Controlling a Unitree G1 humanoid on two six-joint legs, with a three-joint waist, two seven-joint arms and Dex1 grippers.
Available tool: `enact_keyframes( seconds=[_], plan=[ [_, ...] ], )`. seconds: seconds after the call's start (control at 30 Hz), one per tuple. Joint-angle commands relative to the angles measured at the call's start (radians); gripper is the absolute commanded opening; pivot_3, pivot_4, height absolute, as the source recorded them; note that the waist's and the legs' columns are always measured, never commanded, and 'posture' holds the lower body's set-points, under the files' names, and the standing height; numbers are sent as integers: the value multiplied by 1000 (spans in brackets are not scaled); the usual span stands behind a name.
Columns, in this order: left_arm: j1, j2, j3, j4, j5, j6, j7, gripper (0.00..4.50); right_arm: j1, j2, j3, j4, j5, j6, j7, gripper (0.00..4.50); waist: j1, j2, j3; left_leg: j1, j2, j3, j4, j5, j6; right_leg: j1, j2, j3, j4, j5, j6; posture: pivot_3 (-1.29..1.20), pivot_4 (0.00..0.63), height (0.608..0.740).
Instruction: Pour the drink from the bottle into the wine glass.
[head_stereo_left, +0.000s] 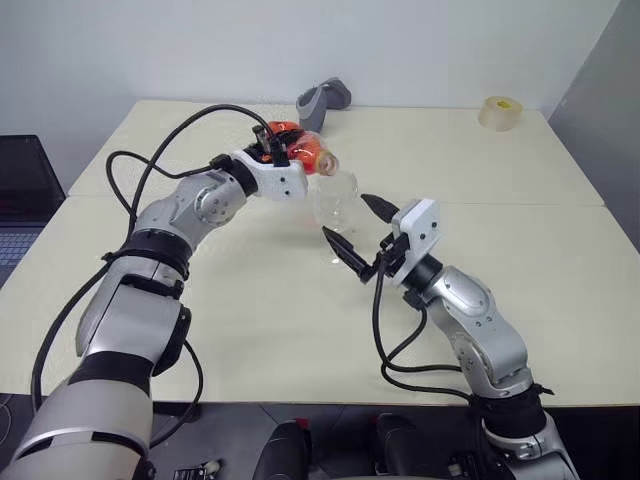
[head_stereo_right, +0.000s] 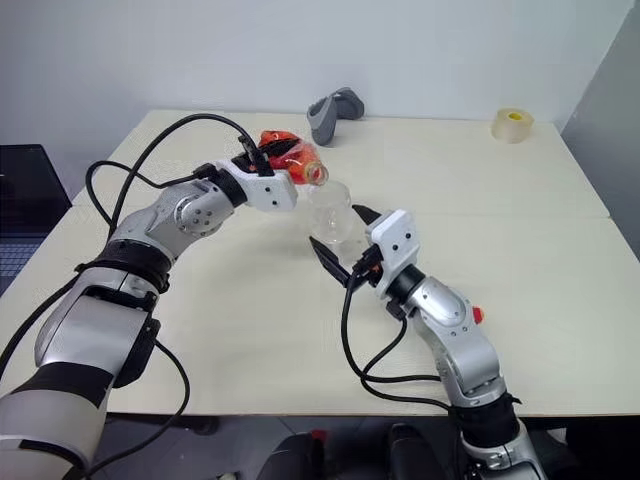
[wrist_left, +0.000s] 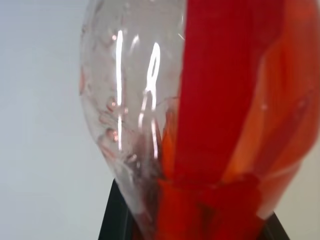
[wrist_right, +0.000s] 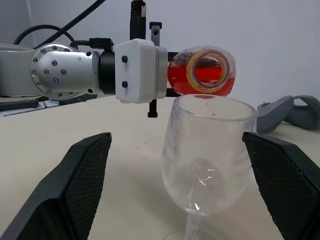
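The wide, pale cream table (head_stereo_left: 500, 300) carried the whole scene, with a grey handle-shaped object (head_stereo_left: 322, 101) and a roll of yellowish tape (head_stereo_left: 499, 112) near its far edge, well apart from the work. The left gripper (head_stereo_left: 272, 152) was clamped shut on the small clear plastic bottle with its red label band (head_stereo_left: 295, 148), holding it tipped over on its side above the table, the open tan-ringed mouth aimed at the glass. The translucent red-pink drink (wrist_right: 200, 77) lay pooled inside the bottle; none showed in the glass. The clear stemmed wine glass with a rounded bowl (head_stereo_left: 336, 205) stood upright on the table just below and beside the bottle's mouth. The right gripper (head_stereo_left: 358, 232) had its two black fingers spread wide on either side of the bowl, apparently not touching it and gripping nothing.

The step in hand looked like the start of the pour. Next, the bottle's mouth would need to sit squarely over the rim and tilt further, slowly, so the stream lands inside the bowl.
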Motion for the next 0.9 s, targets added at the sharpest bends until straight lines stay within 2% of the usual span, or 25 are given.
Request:
enact_keyframes(
  seconds=[0.03, 0.47, 0.9],
  plan=[
    [-59, 28, -8, -15, 34, -11, 76, 765, -20, 7, -15, -23, 2, -14, -7, 4500, 0, 0, 0, 0, 0, 0, 0, 0, 0, 0, 0, 0, 0, 0, 0, 0, 150, 740],
    [-105, 55, -71, -22, 142, 14, 199, 764, -22, 6, -9, -28, 3, -8, -10, 4500, 0, 0, 0, 0, 0, 0, 0, 0, 0, 0, 0, 0, 0, 0, 0, 0, 150, 740],
    [-117, 66, -84, 3, 169, 34, 240, 764, -20, 6, -5, -32, 1, -8, -9, 4500, 0, 0, 0, 0, 0, 1, 0, 0, 0, 0, 0, 0, 0, 0, 0, 0, 150, 740]
  ],
)
